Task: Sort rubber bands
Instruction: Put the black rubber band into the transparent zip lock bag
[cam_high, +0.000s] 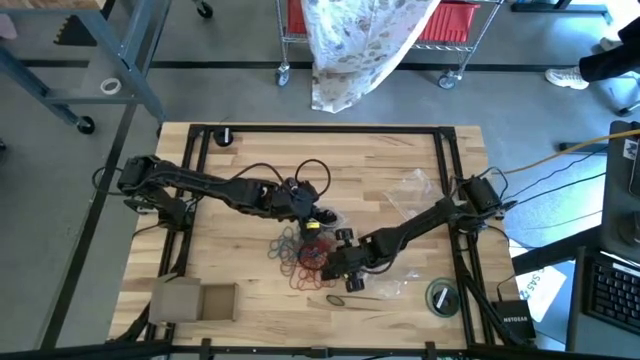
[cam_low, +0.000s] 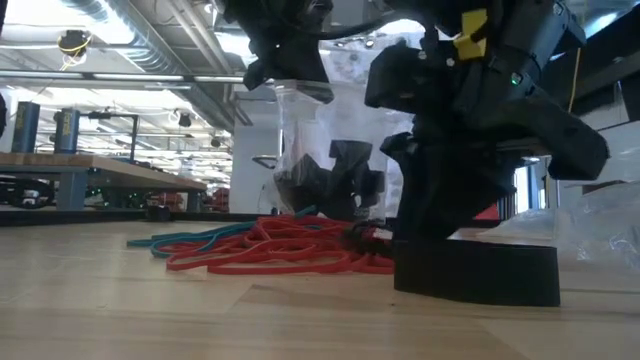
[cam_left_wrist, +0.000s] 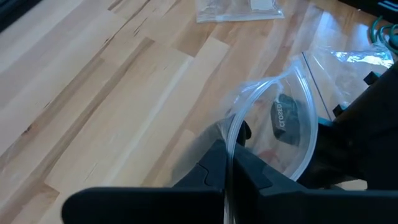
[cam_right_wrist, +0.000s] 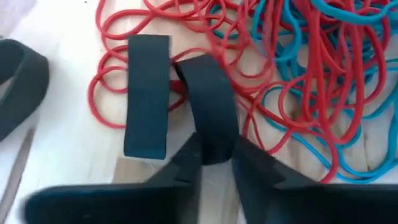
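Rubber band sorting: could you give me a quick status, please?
Left gripper shut on clear bag, holding it up. Right gripper down at rubber bands, pinching a wide black band. Nothing blocking.

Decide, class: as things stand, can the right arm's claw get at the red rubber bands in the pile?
Probably yes. The right claw is down at the pile of red rubber bands, and nothing covers them. It already pinches a wide black band, which may hinder a fresh grab.
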